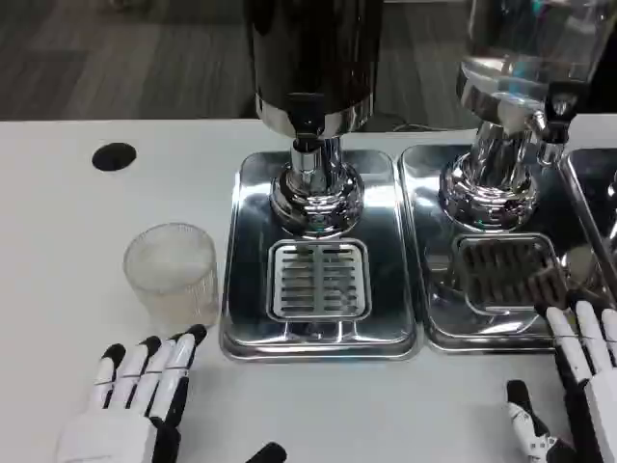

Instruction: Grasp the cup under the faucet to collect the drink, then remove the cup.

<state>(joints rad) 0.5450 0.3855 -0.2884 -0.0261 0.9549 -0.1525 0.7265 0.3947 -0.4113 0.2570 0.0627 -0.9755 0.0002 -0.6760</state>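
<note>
White table [58, 270] fills most of the view; we see a small black round hole [114, 156] in it at far left. Two polished steel dispenser bases sit side by side on it. Centre one: shiny rectangular steel drip tray [249, 289] with a slotted grate [318, 281] in front and a chrome pedestal [316, 193] rising into a dark cylindrical tank [313, 53]; its black faucet [307, 114] hangs from the tank's chrome collar, above the pedestal and behind the grate. Right one: second steel drip tray [424, 241] with a darker grate [506, 273], chrome pedestal [490, 188], clear tank [530, 39] above, black-handled tap [559, 106] on its right side. Edge of a third tray [588, 193] at far right.

We see the clear ribbed plastic cup [172, 272] upright on the bare table just left of the centre tray, close to its rim but apart from it. It is not under any faucet. We can't tell if anything is in it.

Left hand [135, 395] lies low on the table in front of the cup, fingers straight and slightly spread, pointing toward the cup, tips near its base but not touching; it holds nothing. Right hand [578, 386] sits at the bottom right corner, fingers extended and apart, tips over the front edge of the right tray, thumb out to the side, holding nothing.
</note>
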